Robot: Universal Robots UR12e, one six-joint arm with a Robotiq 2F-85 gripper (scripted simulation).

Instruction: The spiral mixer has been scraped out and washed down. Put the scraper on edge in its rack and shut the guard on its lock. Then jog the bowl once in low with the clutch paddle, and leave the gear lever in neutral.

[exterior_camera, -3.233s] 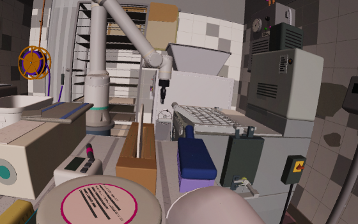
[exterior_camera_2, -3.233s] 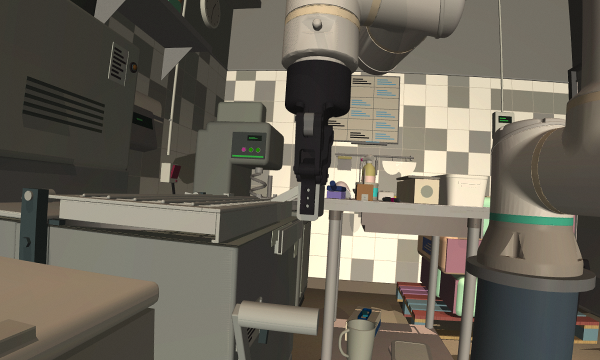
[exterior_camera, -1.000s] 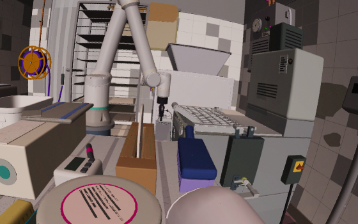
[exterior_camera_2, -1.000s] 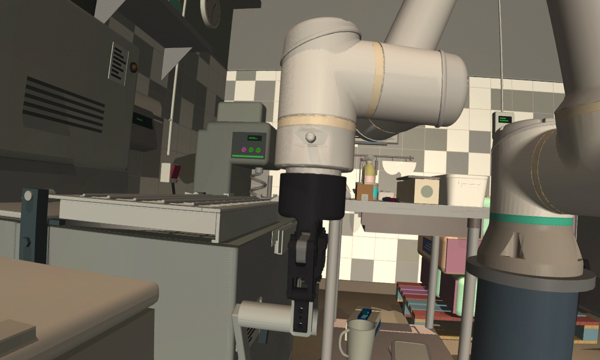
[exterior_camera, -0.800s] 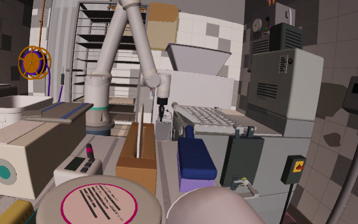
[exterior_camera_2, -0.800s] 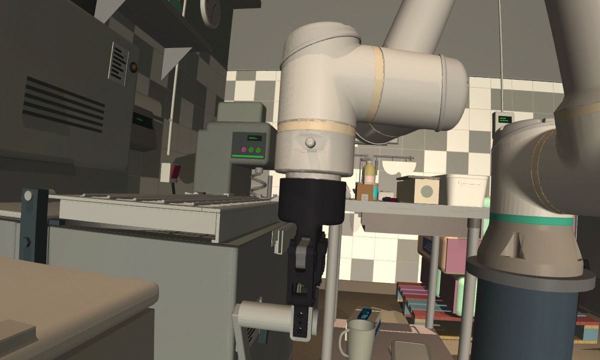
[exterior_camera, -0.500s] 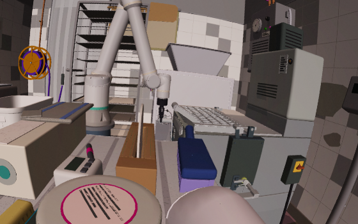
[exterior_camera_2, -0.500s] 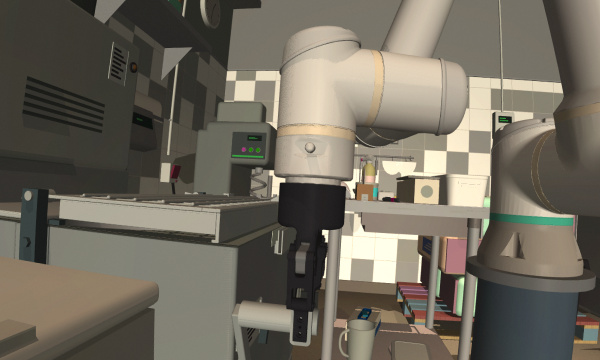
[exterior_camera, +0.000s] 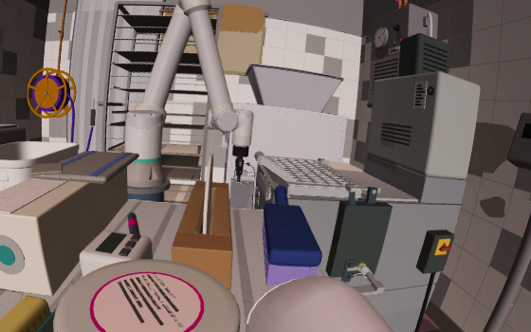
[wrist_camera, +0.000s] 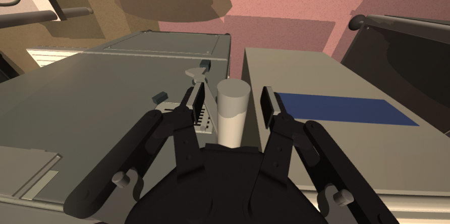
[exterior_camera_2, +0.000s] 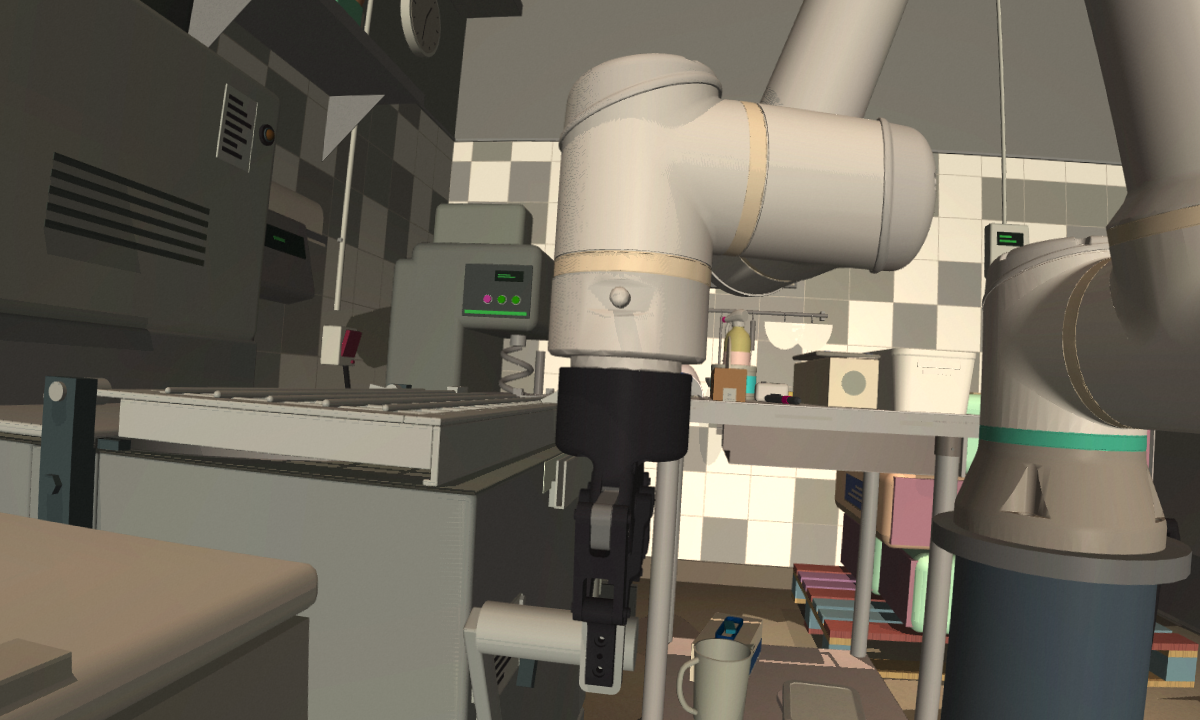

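Observation:
At the back end of the grey mixer housing, a pale cylindrical handle sticks out sideways from the machine's end wall, and my gripper hangs straight down over it, open, with a finger on either side of it and nothing held. From the second side camera the same handle shows as a short white bar at the fingertips. The wire guard lies flat over the top of the housing. In the brown rack a thin pale scraper stands on edge.
A large grey cabinet stands behind the mixer. A blue paddle block sits on a purple base beside the rack, and a dark control box hangs on the housing's front. A cardboard box and a timer crowd the left.

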